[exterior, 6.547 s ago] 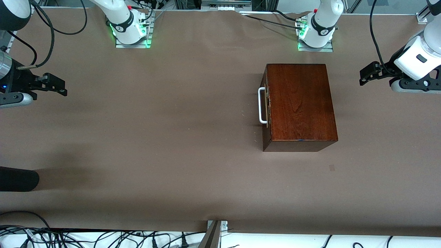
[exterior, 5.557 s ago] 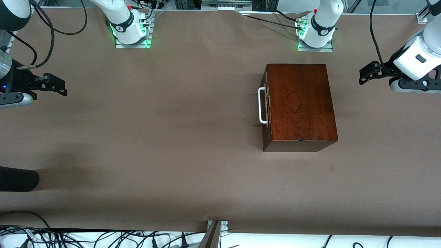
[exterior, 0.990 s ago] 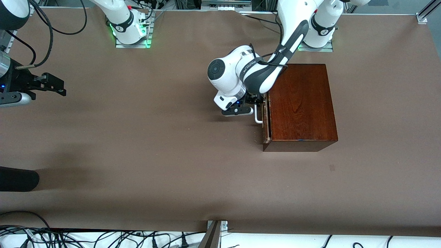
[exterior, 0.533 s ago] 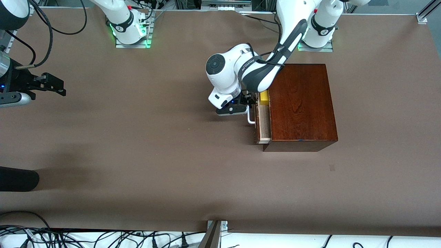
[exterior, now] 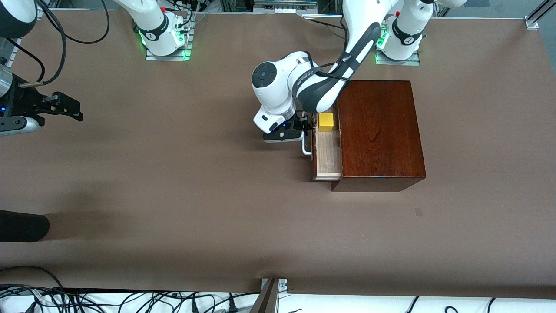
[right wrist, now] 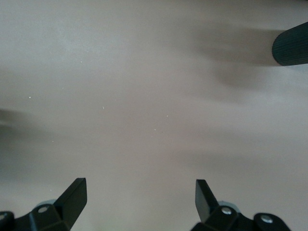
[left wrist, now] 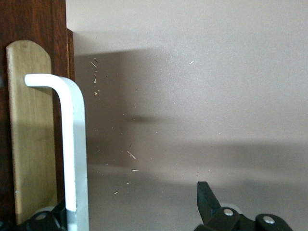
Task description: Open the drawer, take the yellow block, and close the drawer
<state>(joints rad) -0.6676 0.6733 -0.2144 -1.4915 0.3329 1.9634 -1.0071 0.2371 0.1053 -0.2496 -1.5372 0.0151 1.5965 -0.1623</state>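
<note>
The dark reddish-brown wooden box (exterior: 378,130) stands near the left arm's base. Its drawer (exterior: 328,161) is pulled partly out toward the right arm's end of the table and shows its pale inside. The yellow block (exterior: 325,122) lies in the drawer, at the end farther from the front camera. My left gripper (exterior: 305,130) is at the white handle (exterior: 306,148). In the left wrist view the handle (left wrist: 74,144) runs past one finger, and the other finger (left wrist: 206,195) stands well apart, so the left gripper (left wrist: 132,202) is open. My right gripper (exterior: 69,108) waits open and empty (right wrist: 139,187) over the table's right arm end.
A black rounded object (exterior: 21,226) reaches in over the table's edge at the right arm's end, nearer the front camera; it also shows in the right wrist view (right wrist: 291,48). Cables lie along the table's front edge (exterior: 130,300).
My left arm came in from the table's end to the handle. In the last second it drew the drawer out toward the right arm's end, and the yellow block came into sight.
</note>
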